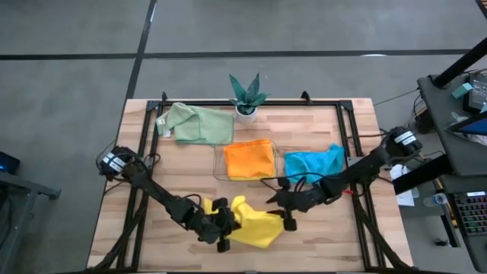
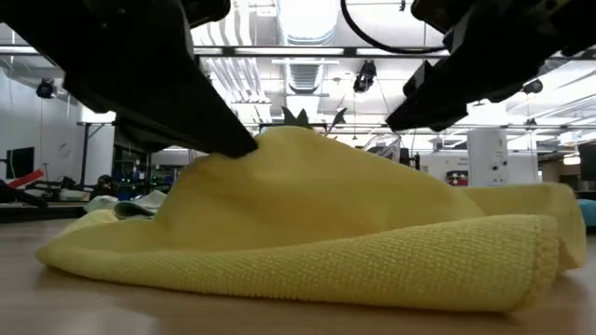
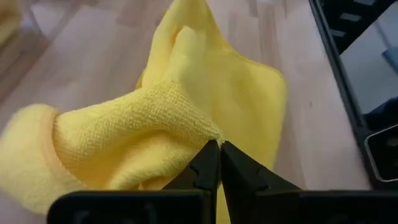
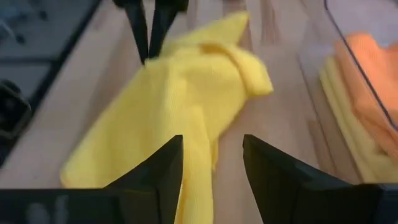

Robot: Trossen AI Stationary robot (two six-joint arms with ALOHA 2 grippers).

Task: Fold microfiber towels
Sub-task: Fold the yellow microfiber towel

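1. High view: yellow towel (image 1: 251, 226) lies crumpled at the table's near edge, between both grippers.
2. My left gripper (image 3: 219, 149) is pinched together on a raised fold of it.
3. My right gripper (image 4: 211, 155) hangs spread apart, just right of the cloth.
4. I judge it soft, light, floppy; best gripped at hemmed corners.

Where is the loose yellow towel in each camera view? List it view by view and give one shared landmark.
High view: yellow towel at the table's front middle, between both grippers.
Low view: it fills the foreground, heaped.
Left wrist view: bunched, pinched by the shut left gripper.
Right wrist view: it lies ahead of the open right gripper.
Shared landmark: the left gripper's pinch on the towel shows in every view.
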